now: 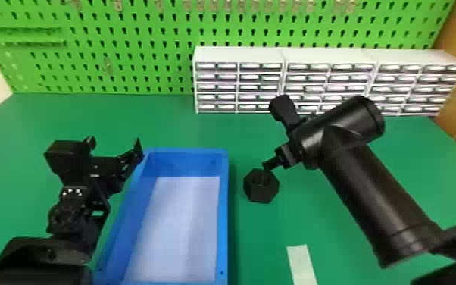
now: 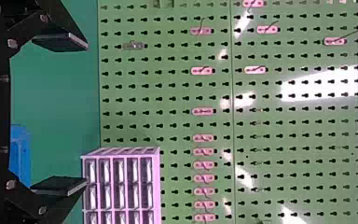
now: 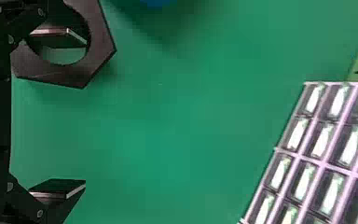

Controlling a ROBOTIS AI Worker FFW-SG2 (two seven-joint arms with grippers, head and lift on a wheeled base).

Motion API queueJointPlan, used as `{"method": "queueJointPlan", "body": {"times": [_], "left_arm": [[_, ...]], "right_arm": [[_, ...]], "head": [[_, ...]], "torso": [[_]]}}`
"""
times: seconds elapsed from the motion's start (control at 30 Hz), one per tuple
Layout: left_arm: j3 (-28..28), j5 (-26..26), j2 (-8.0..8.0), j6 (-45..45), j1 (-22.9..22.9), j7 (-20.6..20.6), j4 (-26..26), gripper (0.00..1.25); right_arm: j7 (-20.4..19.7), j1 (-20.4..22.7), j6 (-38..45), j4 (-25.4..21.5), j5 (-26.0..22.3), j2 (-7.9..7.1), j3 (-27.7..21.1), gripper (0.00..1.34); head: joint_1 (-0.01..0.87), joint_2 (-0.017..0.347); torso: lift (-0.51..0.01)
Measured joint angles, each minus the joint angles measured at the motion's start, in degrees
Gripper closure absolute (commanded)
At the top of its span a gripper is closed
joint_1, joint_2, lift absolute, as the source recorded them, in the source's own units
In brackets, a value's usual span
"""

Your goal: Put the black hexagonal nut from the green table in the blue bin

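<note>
Two fingers of the right gripper are standing wide open and are gripping nothing; one of them is showing over the hole of the black hexagonal nut, the other is standing well outside it. The nut is lying on the green table, beside the right side of the blue bin. So the approach is looking almost finished, I think, but the closing, the lifting, the carrying and the release are all remaining. The bin's side wall is standing between the nut and the inside, so the lift should be going above this rim. The left gripper, also open and empty, is hanging by the bin's far left corner, probably not blocking the way. Farther out, a pale strip is lying nearer the robot, and white drawer units are standing behind, before the green pegboard.
</note>
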Motion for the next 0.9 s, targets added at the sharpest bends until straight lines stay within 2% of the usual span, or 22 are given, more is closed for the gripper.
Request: {"method": "queueJointPlan", "body": {"times": [0.5,0.9], "left_arm": [[-0.08,-0.34,0.03,0.0,-0.3,0.04,0.03,0.25],[-0.17,-0.43,0.04,0.0,-0.5,0.03,0.03,0.25]], "right_arm": [[-0.12,-1.66,-2.08,6.54,-3.2,0.0,1.65,0.23],[-3.65,-1.45,-5.0,8.69,-6.52,0.0,0.73,0.23]], "head": [[0.686,0.052],[0.686,0.052]], "torso": [[-0.097],[-0.097]]}}
